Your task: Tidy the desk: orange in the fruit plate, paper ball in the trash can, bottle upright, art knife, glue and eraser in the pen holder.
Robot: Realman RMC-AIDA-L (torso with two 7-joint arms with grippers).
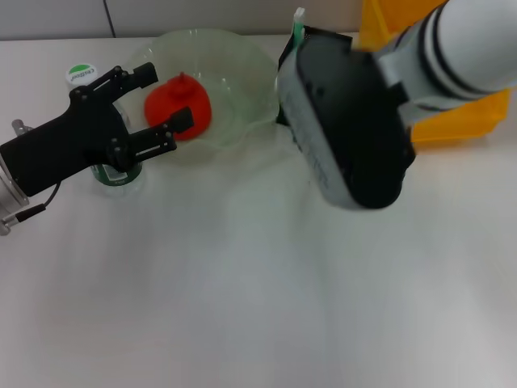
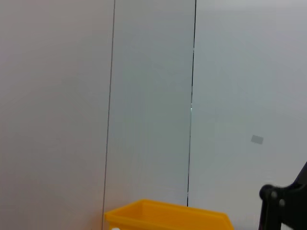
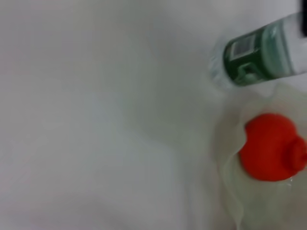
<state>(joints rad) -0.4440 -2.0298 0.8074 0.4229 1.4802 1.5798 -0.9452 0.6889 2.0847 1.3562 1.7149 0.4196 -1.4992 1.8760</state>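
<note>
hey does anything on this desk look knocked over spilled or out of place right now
Nothing stands out. The orange sits in the fruit plate, the bottle stands upright beside it, and the open left gripper hovers by both. No spill shows on the desk.

Showing as matt, smooth white: the desk (image 1: 242, 307). Looking like translucent pale-green glass, glossy and wavy-rimmed: the fruit plate (image 1: 242, 73), just beyond the spread jaws of the matt black left gripper (image 1: 166, 97). Appearing smooth and waxy inside it: the orange (image 1: 166, 101). Gleaming as clear plastic under a dark green label: the bottle (image 3: 261, 55). Reading as glossy yellow plastic: the trash can (image 2: 168, 215).
</note>
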